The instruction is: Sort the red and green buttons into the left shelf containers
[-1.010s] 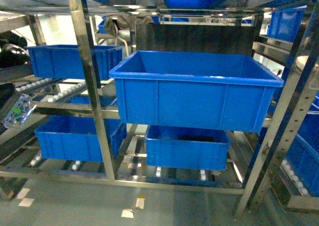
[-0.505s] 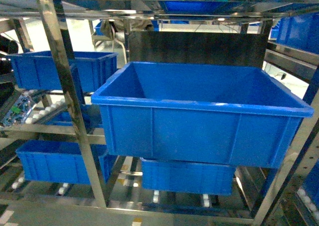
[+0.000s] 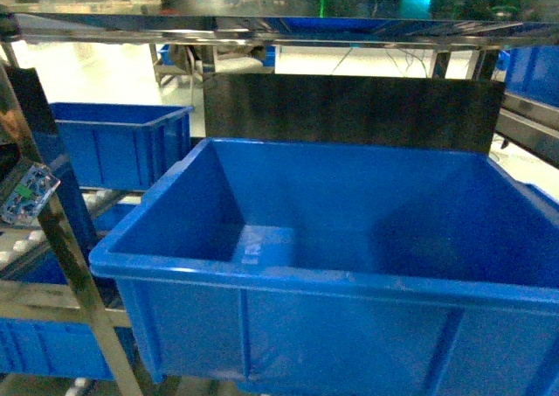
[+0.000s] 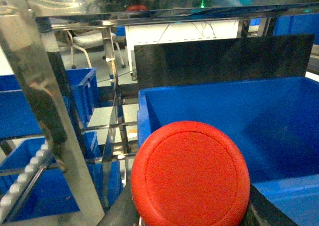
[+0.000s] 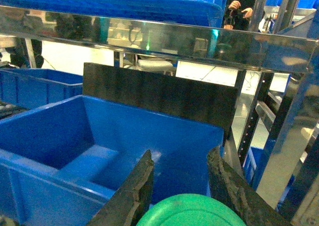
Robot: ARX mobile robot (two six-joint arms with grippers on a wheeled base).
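While the big blue bin (image 3: pixel 332 274) filled most of the head view, only part of the left arm could be made out there. A smaller blue bin (image 3: pixel 118 142) was seen further back on the left, past a shiny steel shelf post (image 3: pixel 79 300). A black panel (image 3: pixel 349 112) stood right behind the big bin. On the left wrist view the red button (image 4: pixel 190 178) was held right up against the camera by the left gripper (image 4: pixel 189 213), clamped on it, near the bin's left rim. On the right wrist view the green button (image 5: pixel 192 213) was pinched between the right gripper's (image 5: pixel 182 193) dark fingers (image 5: pixel 137 191), just over the bin's near right corner.
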